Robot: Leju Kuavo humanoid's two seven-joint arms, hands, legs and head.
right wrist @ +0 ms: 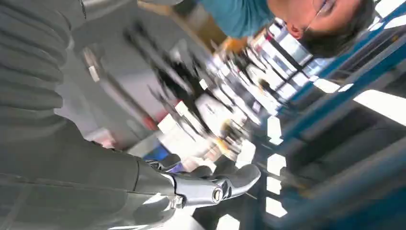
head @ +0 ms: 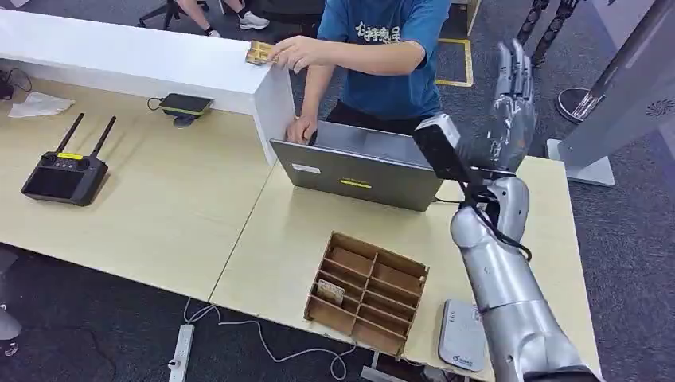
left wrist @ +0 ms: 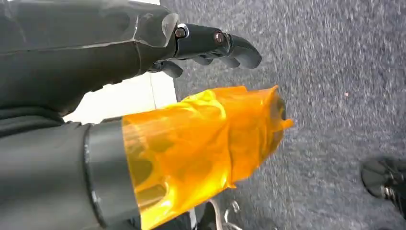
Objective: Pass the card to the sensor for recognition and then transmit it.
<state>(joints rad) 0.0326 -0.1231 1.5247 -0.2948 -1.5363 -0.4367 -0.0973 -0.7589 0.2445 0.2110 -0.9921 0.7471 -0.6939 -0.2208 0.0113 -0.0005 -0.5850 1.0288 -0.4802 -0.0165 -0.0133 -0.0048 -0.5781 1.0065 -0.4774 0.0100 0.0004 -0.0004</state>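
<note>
Right arm rises from the lower right of the head view, silver forearm upright, right hand (head: 512, 103) raised above the far right part of the tabletop (head: 159, 215) with fingers straight and apart, holding nothing; the right wrist view is motion-blurred, fingers (right wrist: 210, 184) extended. Left hand (left wrist: 210, 45) hangs over grey carpet, dark fingers loosely curled in with nothing between them, thumb wrapped in orange film. Card (head: 259, 52) lies at the corner of the white raised counter (head: 119, 52), pinched by the hand (head: 298, 52) of a person in a blue shirt standing behind the desk; the person's other hand rests by the grey laptop (head: 358, 167). Cardboard divider box (head: 368, 291) sits near the front edge of the tabletop, one small card upright in a left compartment. Grey sensor pad (head: 462, 334) lies just beside the box, at the arm's base. Black remote with two antennas (head: 65, 171) sits far left; a dark device (head: 185, 105) lies under the counter.
</note>
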